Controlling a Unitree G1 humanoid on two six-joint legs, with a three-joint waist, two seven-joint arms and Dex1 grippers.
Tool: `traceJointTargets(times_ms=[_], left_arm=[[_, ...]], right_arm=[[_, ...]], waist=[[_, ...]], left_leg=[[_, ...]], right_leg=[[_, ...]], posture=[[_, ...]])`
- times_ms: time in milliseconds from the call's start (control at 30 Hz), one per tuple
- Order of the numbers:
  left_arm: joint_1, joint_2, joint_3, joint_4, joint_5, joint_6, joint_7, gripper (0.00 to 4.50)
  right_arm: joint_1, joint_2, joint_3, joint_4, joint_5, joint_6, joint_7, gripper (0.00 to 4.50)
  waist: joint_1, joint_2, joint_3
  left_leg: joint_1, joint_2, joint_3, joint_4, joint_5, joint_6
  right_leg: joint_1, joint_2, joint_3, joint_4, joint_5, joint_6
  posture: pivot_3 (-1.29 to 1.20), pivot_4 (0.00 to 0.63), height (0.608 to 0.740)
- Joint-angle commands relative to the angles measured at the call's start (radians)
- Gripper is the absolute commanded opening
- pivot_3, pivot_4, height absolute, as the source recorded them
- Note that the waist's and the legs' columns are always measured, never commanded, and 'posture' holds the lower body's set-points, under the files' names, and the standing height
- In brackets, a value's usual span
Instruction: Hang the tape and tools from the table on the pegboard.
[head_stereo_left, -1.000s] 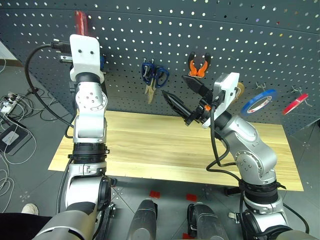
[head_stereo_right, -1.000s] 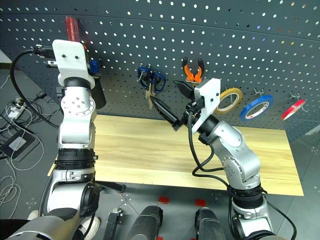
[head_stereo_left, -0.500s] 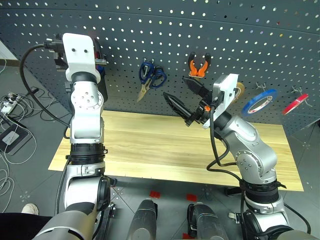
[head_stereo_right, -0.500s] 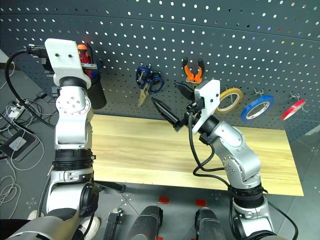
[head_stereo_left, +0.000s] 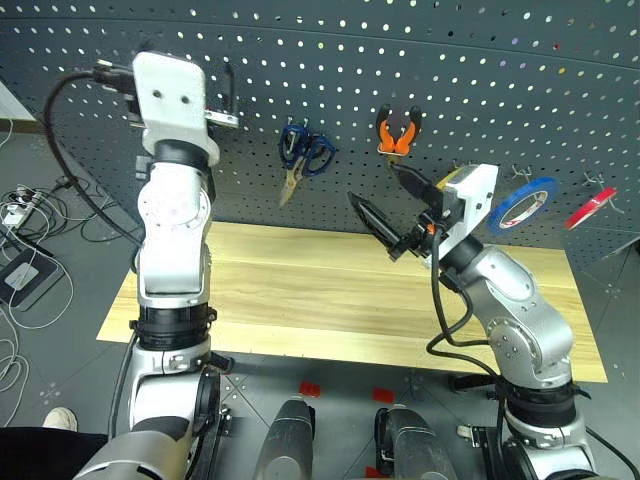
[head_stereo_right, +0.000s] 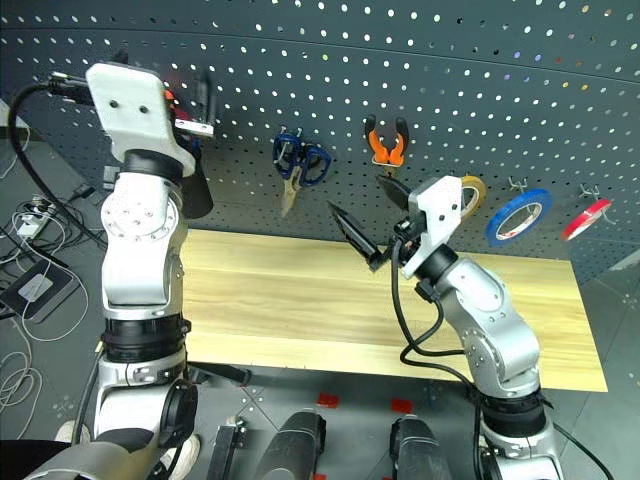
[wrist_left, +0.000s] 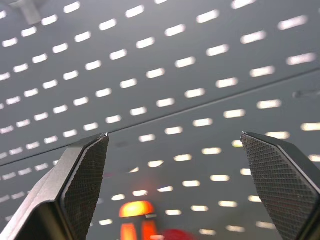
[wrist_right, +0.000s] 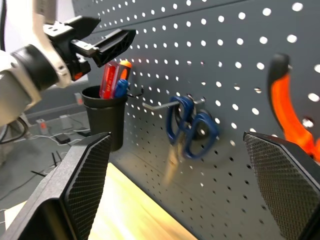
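No text, label, brand or number can be read anywhere.

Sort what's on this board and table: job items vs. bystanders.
Job:
- pegboard
- table
- blue tape
- scissors
- orange pliers
- red-handled screwdriver
- black cup

Bystanders:
- yellow tape
- flat red item
- orange screwdriver
- blue screwdriver
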Motion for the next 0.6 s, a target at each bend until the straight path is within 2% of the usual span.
traceJointTargets(times_ms=[33,267,433,600], left_arm=[[0.092,-0.02,-0.05,-0.169,-0.026,0.061,-0.056,4.47],[0.401,-0.08,-0.125,-0.316,-0.07,0.188,-0.111,4.47],[0.627,-0.136,-0.103,-0.244,-0.106,0.22,-0.103,4.47],[0.729,-0.154,-0.077,-0.161,-0.128,0.196,-0.107,4.47]], right_arm=[[0.054,-0.037,-0.021,-0.1,-0.038,0.017,-0.043,4.5],[0.176,-0.068,0.005,-0.103,-0.176,0.069,-0.162,4.5],[0.286,-0.051,0.005,-0.021,-0.273,0.099,-0.243,4.5],[0.37,0.004,-0.036,0.085,-0.325,0.115,-0.327,4.5]], waist=[[-0.003,0.0,-0.003],[-0.016,0.0,-0.022],[-0.017,0.002,-0.039],[-0.016,0.004,-0.044]], left_leg=[[0.0,0.0,0.0,0.0,0.0,0.0],[0.003,0.001,0.001,-0.001,0.0,0.001],[0.007,0.0,0.002,-0.002,-0.001,0.002],[0.01,0.001,0.0,-0.003,-0.003,0.006]], right_leg=[[0.0,0.0,0.0,0.0,0.0,0.0],[0.003,0.0,0.001,-0.001,0.0,0.0],[0.006,0.0,0.003,-0.005,0.0,0.0],[0.014,0.0,0.001,-0.012,0.0,-0.001]], posture=[[0.17,0.187,0.74],[0.16,0.184,0.74],[0.16,0.175,0.74],[0.15,0.173,0.74]])
